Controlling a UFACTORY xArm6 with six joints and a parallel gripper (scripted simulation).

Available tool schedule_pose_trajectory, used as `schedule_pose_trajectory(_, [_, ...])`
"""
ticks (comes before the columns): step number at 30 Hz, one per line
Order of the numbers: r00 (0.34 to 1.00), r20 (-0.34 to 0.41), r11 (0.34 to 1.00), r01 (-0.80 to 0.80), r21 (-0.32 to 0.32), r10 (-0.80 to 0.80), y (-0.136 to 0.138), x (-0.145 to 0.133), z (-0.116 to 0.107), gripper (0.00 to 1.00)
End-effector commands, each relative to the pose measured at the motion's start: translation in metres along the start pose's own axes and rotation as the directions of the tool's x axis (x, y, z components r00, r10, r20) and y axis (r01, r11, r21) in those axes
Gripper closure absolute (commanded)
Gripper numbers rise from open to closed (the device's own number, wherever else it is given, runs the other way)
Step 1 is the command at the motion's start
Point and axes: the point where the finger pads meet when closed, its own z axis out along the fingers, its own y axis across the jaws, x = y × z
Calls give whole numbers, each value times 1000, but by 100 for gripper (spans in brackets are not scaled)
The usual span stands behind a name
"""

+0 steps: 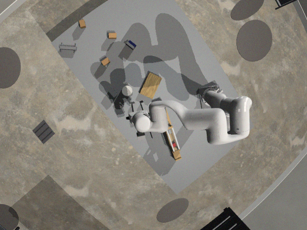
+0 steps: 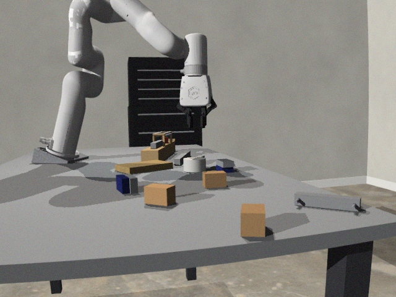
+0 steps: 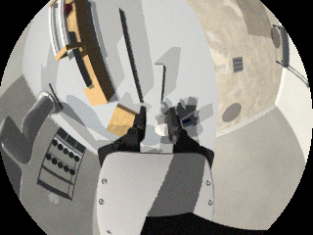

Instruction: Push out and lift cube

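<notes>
The red cube (image 1: 173, 144) (image 2: 166, 140) (image 3: 68, 7) sits inside the channel (image 1: 175, 138) between its white side rails, nearer the end with the short wooden ledge (image 1: 176, 155). A grey bar (image 2: 156, 144) (image 3: 83, 69) lies on the longer wooden part at the other end, in line with the channel. My gripper (image 2: 196, 124) (image 3: 156, 114) is partly open with nothing between its fingers. It hangs high above the table, to one side of the channel. Its fingertips are hidden in the top view. A long thin bar (image 1: 142, 105) (image 3: 129, 55) lies on the table beneath it.
A shorter thin bar (image 1: 133, 106) (image 3: 163, 80) lies beside the long one. A white cylinder (image 1: 127, 90) (image 2: 194, 164) and a wooden slab (image 1: 150, 85) (image 2: 143, 166) (image 3: 121, 118) are nearby. Several orange blocks, blue-and-grey blocks and a grey bench-like piece (image 1: 67, 47) (image 2: 326, 201) stand farther off.
</notes>
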Motion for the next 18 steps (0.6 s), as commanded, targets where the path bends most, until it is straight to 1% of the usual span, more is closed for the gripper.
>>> schedule_pose_trajectory(1, [1000,0,1000,0,-4,0,1,0,-2,62])
schedule_pose_trajectory(9, [1000,0,1000,0,-4,0,1,0,-1,62])
schedule_pose_trajectory(11, [1000,0,1000,0,-4,0,1,0,2,62])
schedule_pose_trajectory(14, [1000,0,1000,0,-4,0,2,0,13,62])
schedule_pose_trajectory(18, [1000,0,1000,0,-4,0,2,0,39,62])
